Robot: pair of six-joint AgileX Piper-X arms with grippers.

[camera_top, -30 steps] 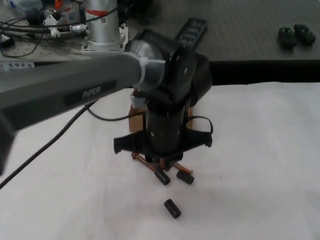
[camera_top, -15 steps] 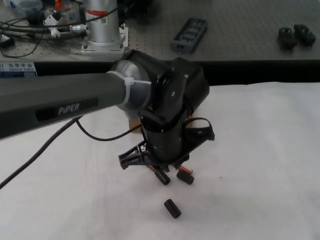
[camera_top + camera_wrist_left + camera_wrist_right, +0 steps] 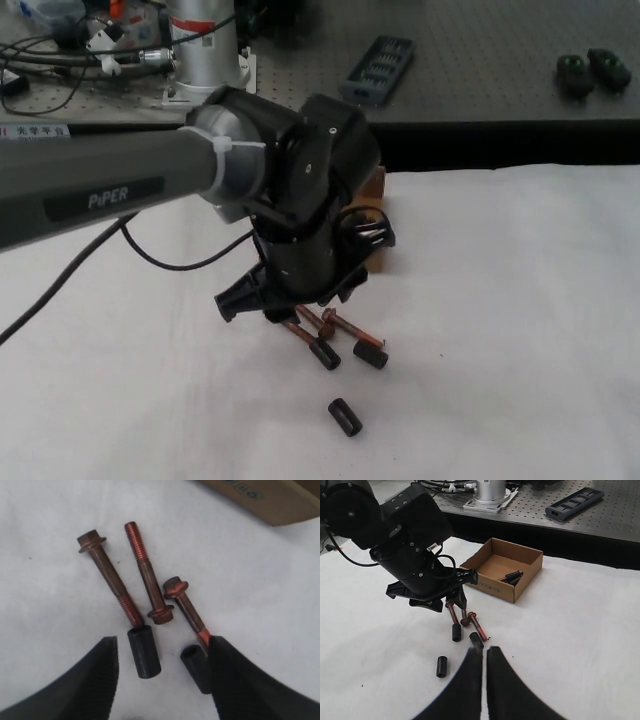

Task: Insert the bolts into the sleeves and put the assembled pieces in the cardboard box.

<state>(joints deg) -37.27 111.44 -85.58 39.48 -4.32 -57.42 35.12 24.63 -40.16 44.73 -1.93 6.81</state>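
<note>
A white cloth (image 3: 520,330) covers the work surface, and the cardboard box (image 3: 492,586) sits on it. Near the box lie three bolts (image 3: 146,575) side by side, two with a black sleeve (image 3: 144,651) at the threaded tip. A third sleeve (image 3: 344,417) lies alone, farther from the box.

Three copper-coloured flanged bolts lie close together on the white-covered table (image 3: 580,620). The first bolt (image 3: 111,580) meets the mouth of a short black sleeve (image 3: 144,651) with its threaded tip, the middle bolt (image 3: 146,572) lies bare and turned the other way, and the third bolt (image 3: 190,612) lies with its tip beside a second black sleeve (image 3: 194,662). A third sleeve (image 3: 441,666) lies loose on its side apart from them, and the open cardboard box (image 3: 492,586) sits nearby with a sleeved bolt (image 3: 512,576) inside.
</note>
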